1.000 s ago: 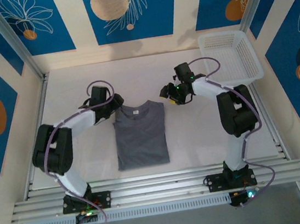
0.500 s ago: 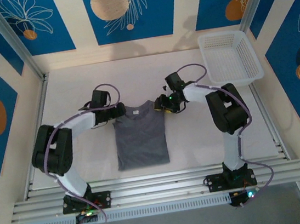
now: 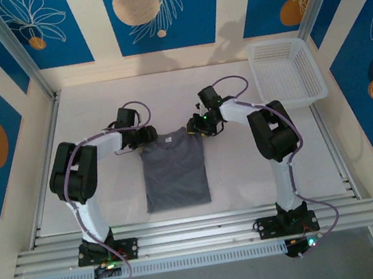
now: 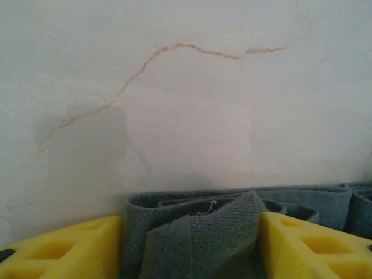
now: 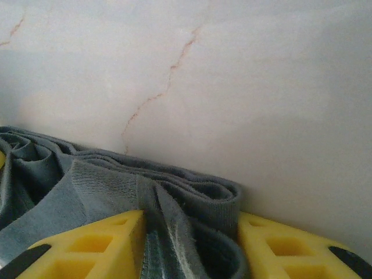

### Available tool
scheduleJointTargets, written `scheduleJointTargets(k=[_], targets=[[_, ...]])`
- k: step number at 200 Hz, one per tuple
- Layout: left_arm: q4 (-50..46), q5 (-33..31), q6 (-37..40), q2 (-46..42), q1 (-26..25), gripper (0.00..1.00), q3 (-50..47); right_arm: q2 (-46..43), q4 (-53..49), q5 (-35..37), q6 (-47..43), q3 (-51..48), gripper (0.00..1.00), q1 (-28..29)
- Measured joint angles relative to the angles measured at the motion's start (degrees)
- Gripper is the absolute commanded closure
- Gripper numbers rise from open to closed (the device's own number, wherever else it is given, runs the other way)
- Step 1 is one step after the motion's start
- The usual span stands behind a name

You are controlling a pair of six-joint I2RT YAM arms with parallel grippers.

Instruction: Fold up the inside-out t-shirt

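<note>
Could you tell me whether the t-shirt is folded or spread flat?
Folded lengthwise: the t-shirt lies as a narrow rectangle, sleeves tucked away.

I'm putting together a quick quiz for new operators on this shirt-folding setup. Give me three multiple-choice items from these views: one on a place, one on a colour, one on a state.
1. Where on the table does the basket stand?
A. near left corner
B. far right corner
C. middle of the near edge

2. What colour are the fingers in the wrist views?
A. red
B. white
C. yellow

3. What lies between those fingers?
A. nothing
B. bunched cloth of the t-shirt
C. the basket's rim

Answers:
1 B: the overhead view shows it at the far right corner.
2 C: both wrist views show yellow fingers.
3 B: grey cloth fills the gap in the left end effector and in the right end effector.
</note>
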Motion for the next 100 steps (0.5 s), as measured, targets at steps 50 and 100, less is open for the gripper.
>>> scheduleJointTargets(k=[50, 100], targets=[[1.8, 0.5, -1.2, 0.4, 1.3, 0.71, -1.3, 0.4, -0.1, -0.9, 0.3, 0.1, 0.66, 0.2], [4.8, 2.5, -2.8, 1.1, 1.5, 0.99, -1.7, 1.1, 0.2, -2.3, 0.6, 0.1, 0.87, 0.2]])
